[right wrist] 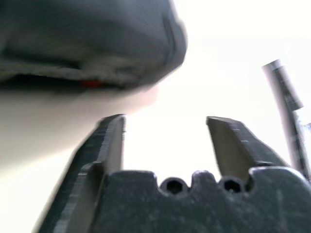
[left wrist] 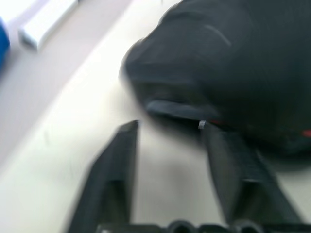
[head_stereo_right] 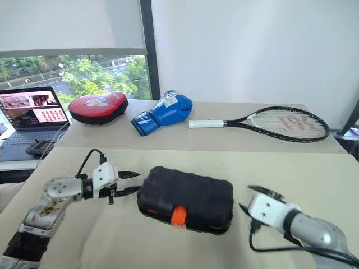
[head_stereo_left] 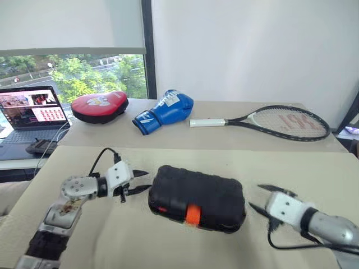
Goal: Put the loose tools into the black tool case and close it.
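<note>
From the head views, the black tool case [head_stereo_left: 197,197] is seen lying closed on the tabletop [head_stereo_left: 168,246], its orange latch [head_stereo_left: 193,214] facing the robot. No loose tools are seen on the cloth, so they are judged to be inside already. The left claw [head_stereo_left: 140,181] is spread open just beside the case's left end, holding nothing. The right claw [head_stereo_left: 262,199] is also spread open and empty, near the right end but apart from it. Farther back lie a red pad [head_stereo_left: 100,105], a blue boxing glove [head_stereo_left: 164,111], a tennis racket [head_stereo_left: 275,120] and a laptop [head_stereo_left: 32,112].

In the left wrist view, the two fingers [left wrist: 116,174] are seen parted, with the case's rounded corner just ahead of them.

In the right wrist view, the fingers [right wrist: 104,145] are parted over bare cloth, the case's edge lying beyond.

Whether the latch is fully snapped cannot be told; if not, the lid could spring open, and a stray tip could nudge the case.
</note>
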Tool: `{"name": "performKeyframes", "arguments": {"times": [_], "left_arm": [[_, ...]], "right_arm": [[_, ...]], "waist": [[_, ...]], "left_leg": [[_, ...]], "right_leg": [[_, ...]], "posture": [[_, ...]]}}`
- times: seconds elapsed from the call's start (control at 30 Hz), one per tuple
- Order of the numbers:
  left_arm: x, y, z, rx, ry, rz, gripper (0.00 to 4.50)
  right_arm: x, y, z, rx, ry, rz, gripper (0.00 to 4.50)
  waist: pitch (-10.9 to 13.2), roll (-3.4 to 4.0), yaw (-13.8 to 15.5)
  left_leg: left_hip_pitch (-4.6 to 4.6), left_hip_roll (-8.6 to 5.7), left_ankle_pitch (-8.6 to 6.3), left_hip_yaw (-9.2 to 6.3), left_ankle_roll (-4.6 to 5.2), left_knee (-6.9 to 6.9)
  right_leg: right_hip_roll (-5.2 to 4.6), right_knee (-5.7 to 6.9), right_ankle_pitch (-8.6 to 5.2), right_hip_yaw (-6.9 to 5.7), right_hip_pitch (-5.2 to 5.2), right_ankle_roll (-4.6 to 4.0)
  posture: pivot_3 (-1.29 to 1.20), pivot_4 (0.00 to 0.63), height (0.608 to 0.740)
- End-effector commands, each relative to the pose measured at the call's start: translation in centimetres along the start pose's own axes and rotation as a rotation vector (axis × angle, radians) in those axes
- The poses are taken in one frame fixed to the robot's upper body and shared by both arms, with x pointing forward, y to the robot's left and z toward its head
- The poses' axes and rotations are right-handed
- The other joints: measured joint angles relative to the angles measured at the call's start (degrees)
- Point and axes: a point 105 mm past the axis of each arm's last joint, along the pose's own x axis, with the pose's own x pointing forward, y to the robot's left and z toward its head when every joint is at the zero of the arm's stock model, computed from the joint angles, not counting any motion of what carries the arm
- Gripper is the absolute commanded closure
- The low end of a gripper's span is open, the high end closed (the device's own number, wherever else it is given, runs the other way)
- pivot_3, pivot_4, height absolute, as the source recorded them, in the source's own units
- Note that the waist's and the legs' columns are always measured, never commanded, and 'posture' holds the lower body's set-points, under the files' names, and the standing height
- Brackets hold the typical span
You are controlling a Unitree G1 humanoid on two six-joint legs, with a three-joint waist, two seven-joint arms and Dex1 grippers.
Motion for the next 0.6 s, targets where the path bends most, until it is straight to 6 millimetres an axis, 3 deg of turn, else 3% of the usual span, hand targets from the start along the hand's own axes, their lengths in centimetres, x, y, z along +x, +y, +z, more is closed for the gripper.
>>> {"name": "performKeyframes", "arguments": {"times": [0.03,0.07,0.17,0.2,0.27,0.3,0.33,0.43,0.53,0.6], "left_arm": [[-1.4,1.0,0.3,-0.122,-0.023,0.024,1.84],[-1.5,1.3,0.6,-0.170,-0.040,0.033,2.12],[-1.4,2.0,1.8,-0.266,-0.087,0.043,3.06],[-1.2,2.1,2.1,-0.282,-0.096,0.040,3.59],[-0.9,2.5,3.2,-0.332,-0.131,0.044,4.09],[-0.7,2.7,3.7,-0.353,-0.146,0.043,4.49],[-0.4,2.8,4.5,-0.374,-0.173,0.032,4.50],[-0.2,2.7,6.1,-0.405,-0.211,-0.001,4.50],[-0.4,2.1,7.3,-0.401,-0.214,-0.059,4.50],[-0.6,1.6,7.6,-0.400,-0.208,-0.080,4.50]], "right_arm": [[-2.1,-0.2,3.3,0.226,-0.112,0.017,1.49],[-2.6,0.7,4.5,0.295,-0.166,0.078,1.63],[-3.5,3.1,8.3,0.463,-0.311,0.274,2.65],[-3.7,3.9,8.9,0.460,-0.313,0.337,3.22],[-3.8,5.5,9.9,0.480,-0.312,0.469,3.69],[-3.7,6.0,10.3,0.477,-0.311,0.513,4.17],[-2.8,6.5,10.0,0.474,-0.266,0.540,4.42],[-0.6,6.7,8.7,0.420,-0.149,0.550,4.46],[2.5,4.7,7.0,0.367,-0.055,0.434,4.46],[4.6,1.6,6.3,0.386,-0.007,0.294,4.46]], "waist": [[0.0,0.00,0.0],[0.0,0.02,0.0],[0.0,-0.05,-0.2],[0.0,-0.07,-0.2],[0.1,-0.09,-0.2],[0.1,-0.12,-0.1],[0.1,-0.19,-0.1],[0.2,-0.36,-0.3],[0.2,-0.38,-0.7],[0.2,-0.40,-0.8]], "left_leg": [[0.01,0.03,0.00,0.00,-0.01,0.01],[0.01,0.06,0.00,-0.01,-0.01,0.02],[0.07,0.26,-0.02,-0.10,0.01,0.02],[0.09,0.35,-0.02,-0.14,0.00,0.03],[0.09,0.37,-0.03,-0.18,0.00,0.03],[0.11,0.36,-0.03,-0.18,0.01,0.03],[0.11,0.35,-0.03,-0.18,0.01,0.04],[0.13,0.36,-0.02,-0.19,-0.01,0.05],[0.10,0.30,0.03,-0.16,-0.12,0.03],[-0.03,0.23,0.25,-0.08,-0.53,0.01]], "right_leg": [[0.00,0.01,0.00,0.02,0.01,-0.01],[-0.01,0.00,0.01,0.03,0.03,-0.01],[-0.06,-0.01,0.02,0.00,0.14,-0.02],[-0.02,-0.05,0.03,-0.08,0.19,-0.04],[-0.01,-0.07,0.04,-0.13,0.23,-0.06],[-0.02,-0.09,0.04,-0.13,0.27,-0.06],[-0.03,-0.10,0.04,-0.15,0.29,-0.06],[-0.02,-0.10,0.03,-0.15,0.29,-0.10],[0.01,-0.07,0.00,-0.15,0.21,-0.16],[0.05,-0.02,0.00,-0.07,0.00,-0.18]], "posture": [[0.00,0.150,0.740],[0.00,0.150,0.740],[0.00,0.150,0.740],[0.00,0.150,0.740],[0.00,0.150,0.740],[0.00,0.150,0.740],[0.00,0.150,0.740],[0.00,0.150,0.740],[0.00,0.150,0.740],[0.00,0.150,0.740]]}}
